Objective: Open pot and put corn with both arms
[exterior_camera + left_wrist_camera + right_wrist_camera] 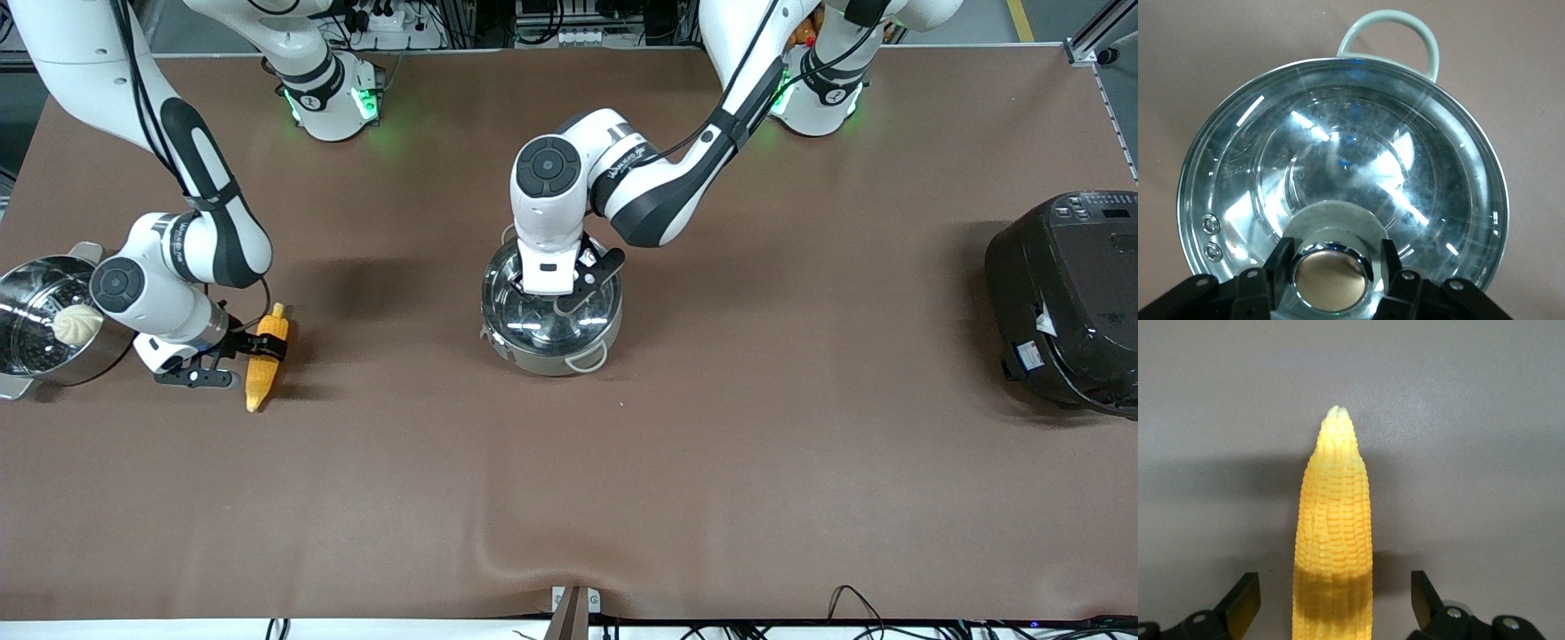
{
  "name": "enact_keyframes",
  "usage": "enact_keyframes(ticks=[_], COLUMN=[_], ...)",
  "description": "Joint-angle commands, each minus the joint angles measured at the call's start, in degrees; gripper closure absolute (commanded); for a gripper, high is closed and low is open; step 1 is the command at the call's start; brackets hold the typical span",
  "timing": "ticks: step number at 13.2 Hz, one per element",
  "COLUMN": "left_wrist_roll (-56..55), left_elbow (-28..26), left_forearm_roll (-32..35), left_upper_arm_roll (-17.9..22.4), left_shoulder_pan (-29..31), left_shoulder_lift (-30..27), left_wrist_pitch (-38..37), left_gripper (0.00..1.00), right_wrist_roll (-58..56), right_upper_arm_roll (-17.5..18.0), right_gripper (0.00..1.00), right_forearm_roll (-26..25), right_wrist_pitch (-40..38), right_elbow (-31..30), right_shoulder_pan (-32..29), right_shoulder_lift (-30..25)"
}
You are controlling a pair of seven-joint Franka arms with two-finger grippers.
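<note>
Glass lid [1338, 167] on pot [551, 351] — left gripper [1331, 270] pinches its knob [1330, 273], lift next; right gripper [1335, 600] wide, straddling corn [1333, 540] — needs closing.

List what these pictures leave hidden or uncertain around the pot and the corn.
- Pot interior: glare on the glass lid hides it in the left wrist view; the left hand covers it in the front view.
- Knob grip: fingers flank it, contact unclear.
- Corn butt end: cut off by the right wrist view's edge; right hand open around it.
</note>
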Motion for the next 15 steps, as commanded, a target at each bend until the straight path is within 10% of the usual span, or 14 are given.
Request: enact_keyframes(ticks=[1,3,6,13,15], left_wrist_roll=[-1.27,-1.27,-1.09,15.83,28.63], left_elbow=[1.2,1.2,1.2,-2.48,-7.65], left_forearm_roll=[1.22,1.22,1.31,-1.4,-2.03], left_upper_arm_roll=[0.6,0.6,0.6,-0.18,-0.36], left_shoulder_pan=[-0.71,-0.62,-0.36,15.61,21.85], left_shoulder_lift=[0.41,0.15,-3.44,-19.8,-22.95], left_wrist_pitch=[-0.48,-0.83,-5.82,-17.45,-17.45], left_gripper=[0.6,1.0,1.0,1.0,1.0], right_wrist_roll=[-0.68,-0.85,-0.85,-0.77,-0.5], right_upper_arm_roll=[0.45,0.45,0.45,0.54,0.63], right_gripper=[0.0,0.0,0.0,0.97,1.0], right_forearm_roll=[0.01,0.18,0.27,0.27,0.53], right_wrist_pitch=[1.2,1.28,1.2,1.11,0.24], right_elbow=[0.4,0.4,0.4,0.84,1.71], right_shoulder_pan=[-0.72,-0.72,-0.55,0.24,0.51], right_shoulder_lift=[1.23,1.93,1.94,1.94,1.68])
